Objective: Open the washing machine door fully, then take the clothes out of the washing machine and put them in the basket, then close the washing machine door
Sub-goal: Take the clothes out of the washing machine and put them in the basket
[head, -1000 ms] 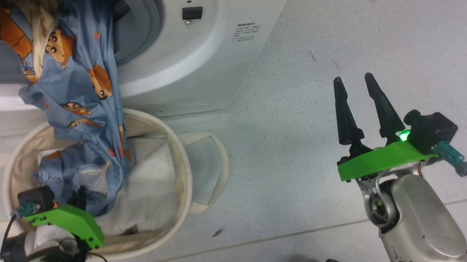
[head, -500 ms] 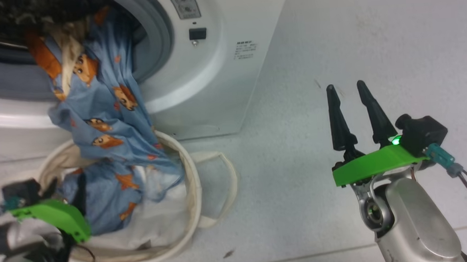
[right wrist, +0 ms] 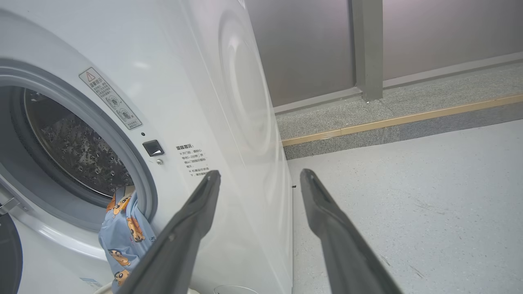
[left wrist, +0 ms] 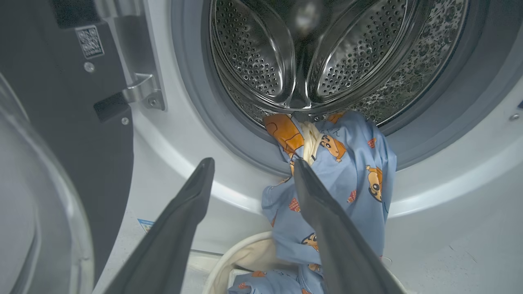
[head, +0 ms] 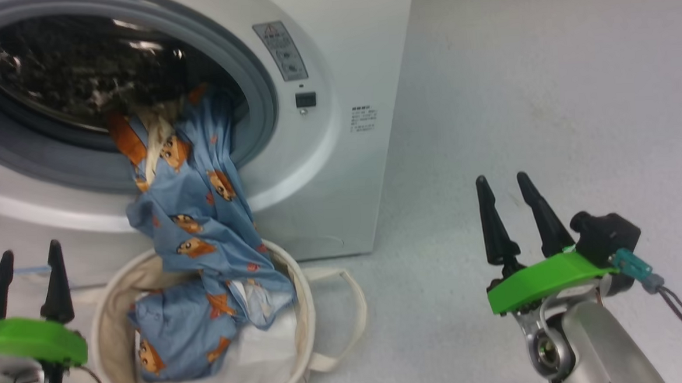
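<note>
Ahead of the left end effector, the washing machine has a smooth, glossy white shell, a matt grey rubber gasket and a polished, perforated steel drum. The clothes beyond its right finger are soft, creased cloth, and the basket beneath them is matt cream canvas. To its left, the washing machine door is smooth dark plastic around clear glass. Its fingers look matt and dark. Under the right end effector, the floor is pale, speckled and matt.
</note>
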### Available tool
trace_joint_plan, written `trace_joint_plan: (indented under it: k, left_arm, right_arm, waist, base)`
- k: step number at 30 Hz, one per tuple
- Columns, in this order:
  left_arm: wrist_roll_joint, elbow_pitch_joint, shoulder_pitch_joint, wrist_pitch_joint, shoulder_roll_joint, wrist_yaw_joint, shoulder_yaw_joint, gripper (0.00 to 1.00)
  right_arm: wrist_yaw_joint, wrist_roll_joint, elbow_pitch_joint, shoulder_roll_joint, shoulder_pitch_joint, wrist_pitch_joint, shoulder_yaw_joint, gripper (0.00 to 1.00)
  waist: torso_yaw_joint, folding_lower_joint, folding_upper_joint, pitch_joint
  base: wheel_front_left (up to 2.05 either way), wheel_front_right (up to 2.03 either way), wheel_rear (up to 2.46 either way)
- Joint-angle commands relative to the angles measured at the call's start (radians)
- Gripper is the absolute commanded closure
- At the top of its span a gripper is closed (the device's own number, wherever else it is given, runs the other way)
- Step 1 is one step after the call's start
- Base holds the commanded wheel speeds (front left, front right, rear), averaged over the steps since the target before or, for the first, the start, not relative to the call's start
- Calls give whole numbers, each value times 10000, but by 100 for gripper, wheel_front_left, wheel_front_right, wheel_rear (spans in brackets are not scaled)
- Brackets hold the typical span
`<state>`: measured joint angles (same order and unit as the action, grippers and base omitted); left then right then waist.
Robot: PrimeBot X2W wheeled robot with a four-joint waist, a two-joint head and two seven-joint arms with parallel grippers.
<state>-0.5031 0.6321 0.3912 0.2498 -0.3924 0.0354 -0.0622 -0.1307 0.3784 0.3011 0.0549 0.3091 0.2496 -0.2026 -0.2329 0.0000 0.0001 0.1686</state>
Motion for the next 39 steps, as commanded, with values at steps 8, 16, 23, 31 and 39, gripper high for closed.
trace_joint_plan:
  k: [8, 16, 23, 31, 39]
  left_arm:
    - [839, -2673, -1619, 119, -102, 21, 1284, 0]
    - [942, -4356, -3235, 120, 187, -184, 1614, 0]
    - [911, -4921, -3781, -16, 218, -353, 1606, 0]
    - [731, -5100, -3792, -21, 247, -419, 1687, 0]
    - [655, -4966, -3767, -14, 258, -362, 1577, 0]
  right_arm:
    - [0, -14, -63, -47, -269, 122, -376, 0]
    - [0, 96, 104, -47, -474, 122, -635, 0]
    - [0, 50, 185, -47, -526, 122, -724, 0]
    - [0, 61, 215, -47, -490, 122, -738, 0]
    - [0, 37, 268, -47, -477, 122, -780, 0]
  waist:
    - [133, 0, -1, -943]
    - [88, 0, -1, -1245]
    - [109, 0, -1, -1374]
    - [117, 0, -1, -1402]
    - [141, 0, -1, -1478]
  base:
    - [0, 0, 0]
    - [0, 0, 0]
    - [0, 0, 0]
    - [0, 0, 0]
    - [0, 0, 0]
